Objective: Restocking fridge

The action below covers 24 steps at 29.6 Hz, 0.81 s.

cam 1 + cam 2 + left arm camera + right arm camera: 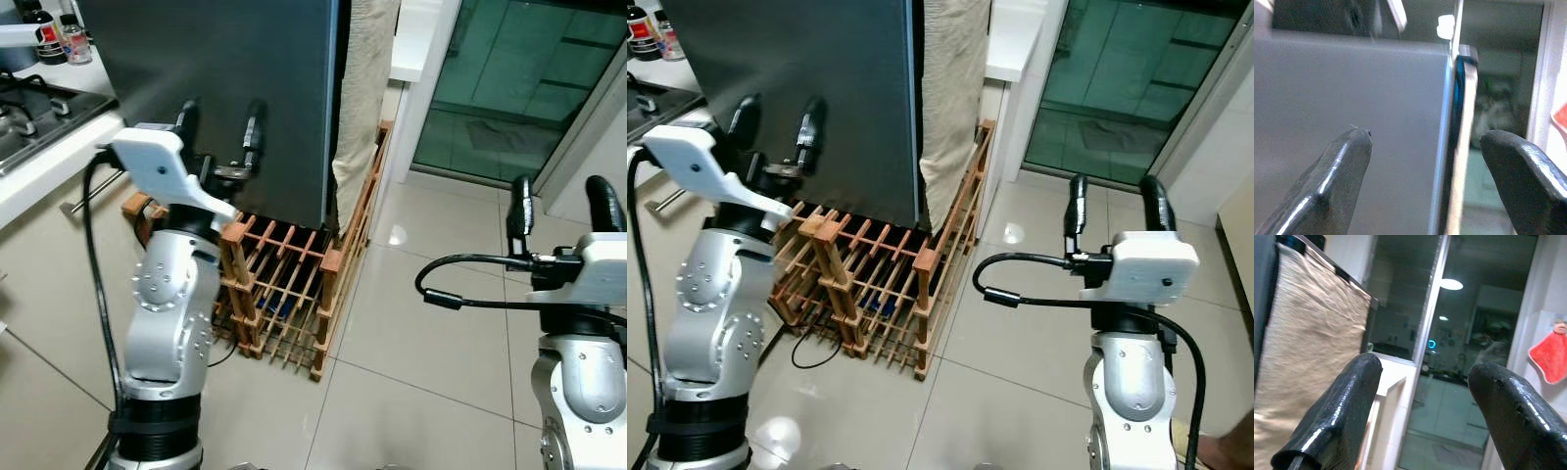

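Facing the dark fridge door [225, 88], the left gripper [217, 125] is held up close to its surface w/ fingers spread and nothing between them, prob. to reach the door's right edge for opening (a judgement). The right gripper [1114, 211] is raised well apart over the tiled floor [431, 323], fingers also spread, empty. A beige cloth [955, 98] is hung at the fridge's side, and a wooden wine rack [284, 284] is set at its base. No restock items are seen.
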### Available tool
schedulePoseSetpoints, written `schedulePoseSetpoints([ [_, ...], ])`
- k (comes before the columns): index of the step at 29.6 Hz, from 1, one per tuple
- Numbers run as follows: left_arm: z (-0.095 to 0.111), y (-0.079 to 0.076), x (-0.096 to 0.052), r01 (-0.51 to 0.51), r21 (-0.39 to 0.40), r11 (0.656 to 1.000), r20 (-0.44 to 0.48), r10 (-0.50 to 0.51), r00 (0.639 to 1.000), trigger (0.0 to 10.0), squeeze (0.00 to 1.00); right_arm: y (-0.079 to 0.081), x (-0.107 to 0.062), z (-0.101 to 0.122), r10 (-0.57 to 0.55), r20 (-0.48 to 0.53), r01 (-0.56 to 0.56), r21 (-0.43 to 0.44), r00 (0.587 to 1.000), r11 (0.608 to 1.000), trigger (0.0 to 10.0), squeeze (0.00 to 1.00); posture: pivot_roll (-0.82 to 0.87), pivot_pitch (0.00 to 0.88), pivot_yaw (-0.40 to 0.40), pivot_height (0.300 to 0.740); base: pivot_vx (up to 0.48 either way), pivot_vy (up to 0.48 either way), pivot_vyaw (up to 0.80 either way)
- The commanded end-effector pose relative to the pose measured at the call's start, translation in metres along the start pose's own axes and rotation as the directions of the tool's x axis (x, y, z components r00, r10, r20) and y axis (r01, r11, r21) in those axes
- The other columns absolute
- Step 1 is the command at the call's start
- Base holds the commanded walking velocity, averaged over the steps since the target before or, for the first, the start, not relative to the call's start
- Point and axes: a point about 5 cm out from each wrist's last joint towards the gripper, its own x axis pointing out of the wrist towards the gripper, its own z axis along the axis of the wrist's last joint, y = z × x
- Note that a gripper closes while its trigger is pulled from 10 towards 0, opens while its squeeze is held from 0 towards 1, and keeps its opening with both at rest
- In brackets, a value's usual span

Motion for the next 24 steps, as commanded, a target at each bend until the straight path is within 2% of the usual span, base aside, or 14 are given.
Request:
schedulePoseSetpoints([
  [1,-0.006,0.001,-0.001,0.002,0.009,1.000,-0.048,-0.001,0.999,10.0,0.00,-0.002,-0.001,-0.001,-0.008,-0.019,0.008,-0.012,1.000,1.000,10.0,0.00,-0.18,0.000,0.029,0.740,0.000,0.000,0.00],
  [7,-0.003,-0.002,0.006,-0.016,-0.048,0.999,-0.045,0.014,0.999,10.0,0.00,-0.003,0.005,0.000,-0.018,-0.009,0.018,-0.032,1.000,0.999,10.0,0.00,-0.19,0.000,0.043,0.740,0.231,-0.370,0.00],
  [14,0.006,-0.001,0.009,-0.043,-0.034,0.998,-0.003,0.043,0.999,10.0,0.00,-0.002,0.023,0.019,-0.007,0.107,0.013,-0.057,0.994,0.998,10.0,0.00,-0.20,0.000,0.043,0.740,0.428,0.000,0.00],
  [22,0.008,0.000,0.010,-0.062,-0.021,0.998,-0.002,0.062,0.998,10.0,0.00,0.000,0.025,0.022,0.015,0.124,-0.007,-0.067,0.992,0.998,10.0,0.00,-0.20,0.000,0.038,0.740,0.456,0.000,0.00],
  [24,0.007,0.002,0.010,-0.083,-0.020,0.996,-0.003,0.083,0.997,10.0,0.00,0.001,0.026,0.020,0.017,0.119,-0.008,-0.068,0.993,0.998,10.0,0.00,-0.20,0.000,0.036,0.740,0.000,0.000,0.00],
])
